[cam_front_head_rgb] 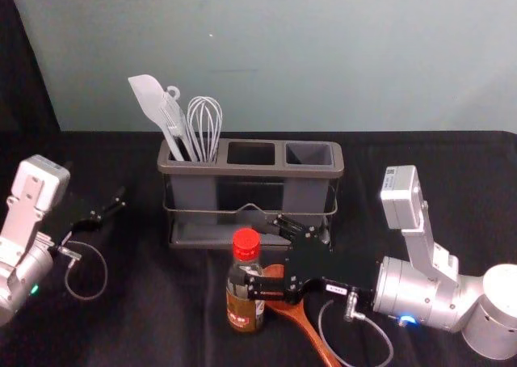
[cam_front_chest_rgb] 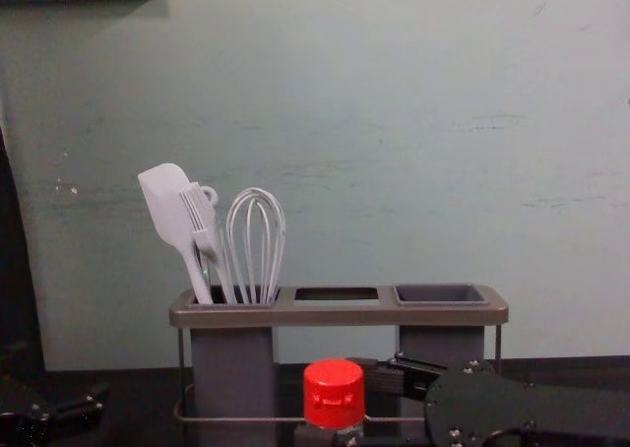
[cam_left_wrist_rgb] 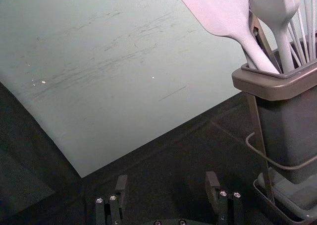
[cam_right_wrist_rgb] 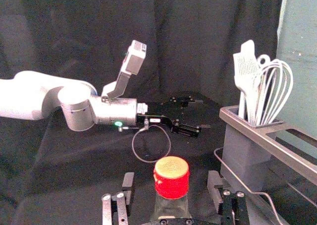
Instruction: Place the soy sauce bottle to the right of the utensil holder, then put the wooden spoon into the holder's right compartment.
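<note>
Standing on black cloth (cam_front_head_rgb: 145, 331), holder (cam_front_head_rgb: 266, 170) before grey-green wall (cam_front_head_rgb: 323, 60)

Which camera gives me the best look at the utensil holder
The head view: it shows the utensil holder nearly whole, rim to base. The chest view shows its rim and upper sides; each wrist view catches mainly its left end.
</note>
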